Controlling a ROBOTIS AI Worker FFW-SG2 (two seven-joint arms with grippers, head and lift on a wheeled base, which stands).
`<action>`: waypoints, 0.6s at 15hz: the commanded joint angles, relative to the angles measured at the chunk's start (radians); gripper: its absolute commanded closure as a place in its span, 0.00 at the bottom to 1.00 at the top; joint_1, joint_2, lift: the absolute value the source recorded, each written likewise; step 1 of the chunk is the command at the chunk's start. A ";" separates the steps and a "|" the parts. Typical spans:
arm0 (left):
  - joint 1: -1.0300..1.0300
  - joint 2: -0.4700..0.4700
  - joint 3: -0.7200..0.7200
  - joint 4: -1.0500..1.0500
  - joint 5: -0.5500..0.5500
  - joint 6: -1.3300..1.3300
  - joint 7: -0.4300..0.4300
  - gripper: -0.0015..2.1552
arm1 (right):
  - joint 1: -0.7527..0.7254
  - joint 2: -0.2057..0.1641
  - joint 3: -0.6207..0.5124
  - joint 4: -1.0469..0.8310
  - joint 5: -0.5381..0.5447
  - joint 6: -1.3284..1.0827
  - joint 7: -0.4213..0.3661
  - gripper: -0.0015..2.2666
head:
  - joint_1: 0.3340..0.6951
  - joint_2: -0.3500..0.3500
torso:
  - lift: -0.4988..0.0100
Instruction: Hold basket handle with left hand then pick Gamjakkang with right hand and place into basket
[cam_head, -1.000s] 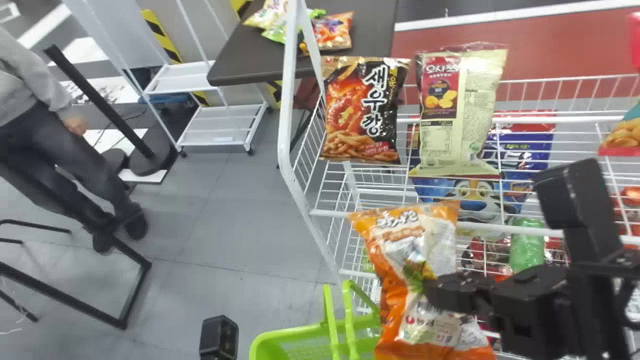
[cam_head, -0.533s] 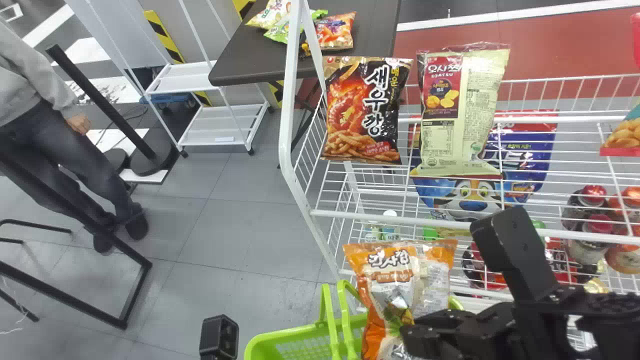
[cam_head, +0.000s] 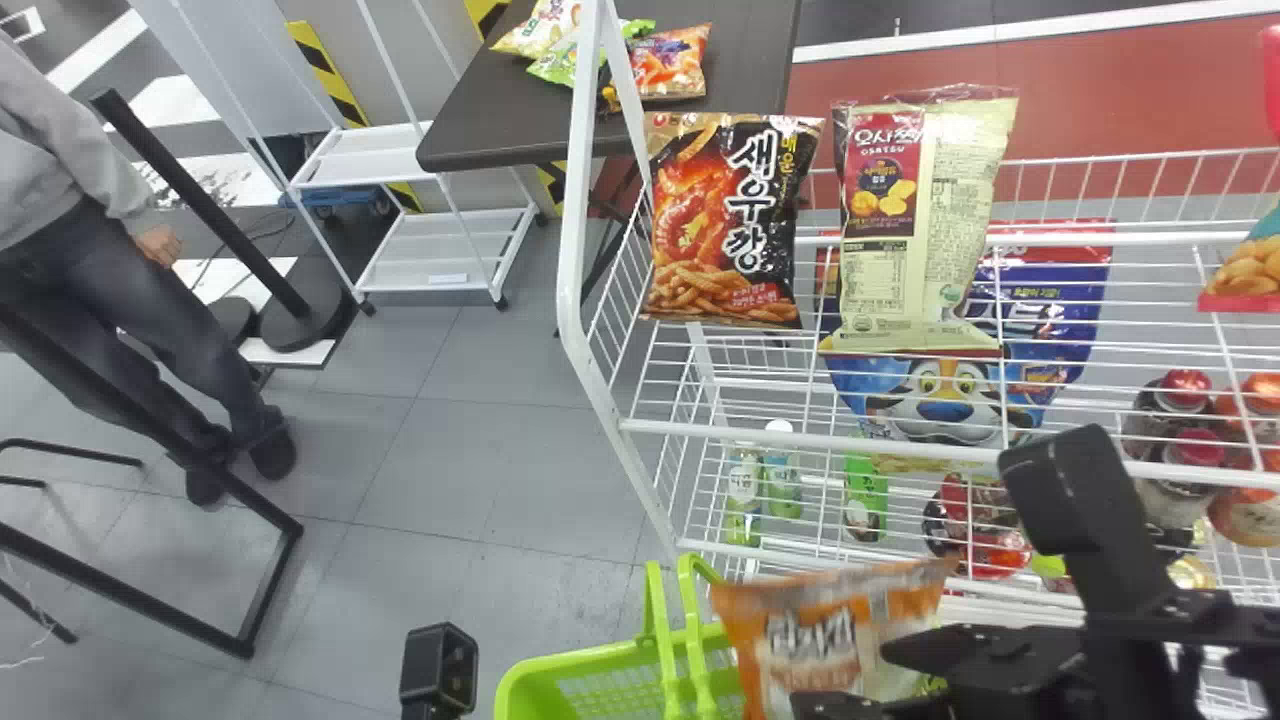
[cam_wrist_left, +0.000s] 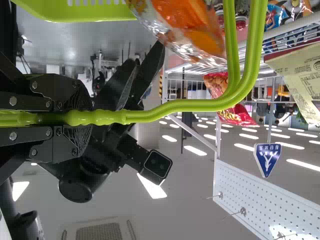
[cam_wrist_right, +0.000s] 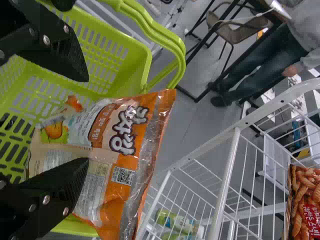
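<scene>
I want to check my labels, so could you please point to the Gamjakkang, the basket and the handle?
Gamjakkang (cam_wrist_right: 107, 142): right wrist view, on the middle of its printed side.
Basket (cam_head: 585, 661): head view, on its rim.
Handle (cam_wrist_left: 172, 106): left wrist view, on its long bar, before the bend.

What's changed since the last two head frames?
The orange snack bag has dropped lower, down to the green basket. The right gripper has come down and left overall since the first frame; its fingers now stand apart, so it looks to have let the bag go. Unchanged: left arm parked by the basket, black snack bag and pale yellow bag on the rack.
</scene>
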 joint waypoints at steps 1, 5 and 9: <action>-0.003 0.001 0.000 0.009 0.000 0.001 -0.002 1.00 | 0.042 0.000 -0.048 -0.029 0.021 0.011 0.002 0.03 | 1.00 1.00 | 0.94; -0.009 0.002 0.000 0.021 0.000 0.001 -0.005 1.00 | 0.133 -0.006 -0.083 -0.030 0.191 -0.337 -0.002 0.04 | 1.00 1.00 | 0.94; -0.016 0.002 0.000 0.038 0.000 0.001 -0.008 1.00 | 0.208 -0.011 -0.115 0.068 0.320 -0.825 -0.062 0.04 | 1.00 0.86 | 0.94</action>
